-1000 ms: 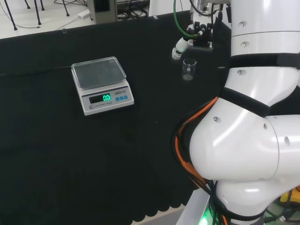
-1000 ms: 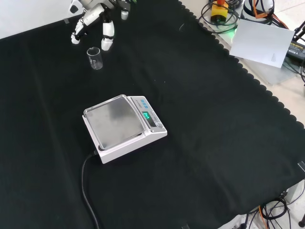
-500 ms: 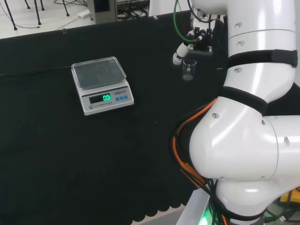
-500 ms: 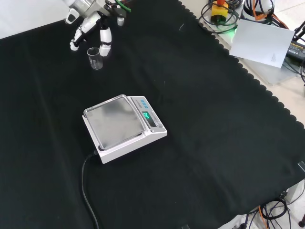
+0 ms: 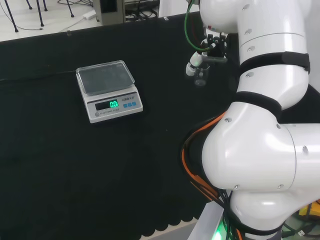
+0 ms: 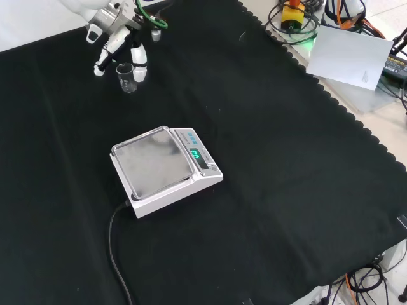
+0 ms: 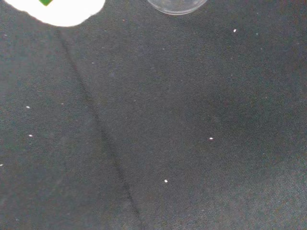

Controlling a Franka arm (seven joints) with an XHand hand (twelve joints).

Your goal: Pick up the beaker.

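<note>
While the beaker [image 6: 126, 77] stands upright on the black cloth [image 6: 267, 159], it sits at about the 11 o'clock position of the front view, well apart from the scale [image 6: 166, 169] near that view's centre. The beaker is a small, clear, cylindrical vessel with an open round rim; its contents, if any, cannot be determined. In the head view the beaker [image 5: 201, 76] appears at roughly 1 o'clock, just left of the arm's white links [image 5: 265, 125]. In the wrist view its rounded transparent edge [image 7: 176, 5] is visible against the cloth, with a blurred white part of the hand [image 7: 55, 10] nearby.

The hand [image 6: 121, 39] is positioned directly over and around the beaker. In the front view, its white-tipped fingers [image 6: 139, 68] are spread and extend downward on both sides of the beaker: one fingertip is just beside the beaker at its 3 o'clock side, another at its 9 o'clock side. Contact with the glass cannot be confirmed. In the head view, one fingertip [image 5: 191, 68] lies just at the beaker's 10 o'clock side.

The scale has a light grey rectangular housing, a flat metallic square pan, and a lit green display. A black cable [image 6: 116, 254] runs from its 7 o'clock corner. The cloth is matte, with a scalloped edge. A white sheet [image 6: 348, 56] lies beyond that edge at 2 o'clock in the front view.
</note>
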